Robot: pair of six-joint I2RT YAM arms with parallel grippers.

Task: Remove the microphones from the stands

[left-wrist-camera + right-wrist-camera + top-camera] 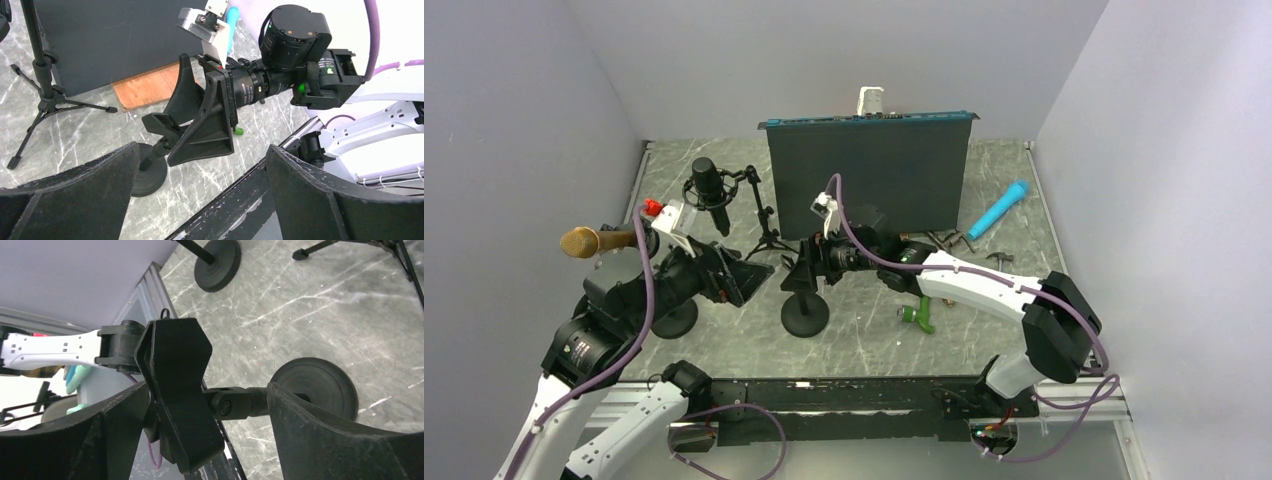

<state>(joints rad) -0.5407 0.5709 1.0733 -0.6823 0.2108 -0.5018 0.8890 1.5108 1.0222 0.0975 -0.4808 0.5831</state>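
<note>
We are looking at a robotics lab cell, not a lived-in room. In the top view, plain pale walls (524, 120) box in a marble-patterned table (864, 335) on three sides. Along the bottom edge a black mounting rail (854, 395) carries the left arm (589, 340) and the right arm (979, 283), with purple cables (653, 285) trailing from them. A dark panel (869, 170) stands as a backdrop at upper centre. Props sit about: a blue microphone (999, 208) at the right, a tripod microphone (709, 183) at upper left.

Gold mic (579, 241) horiz. far left; black round-base stand (805, 315) centre.
</note>
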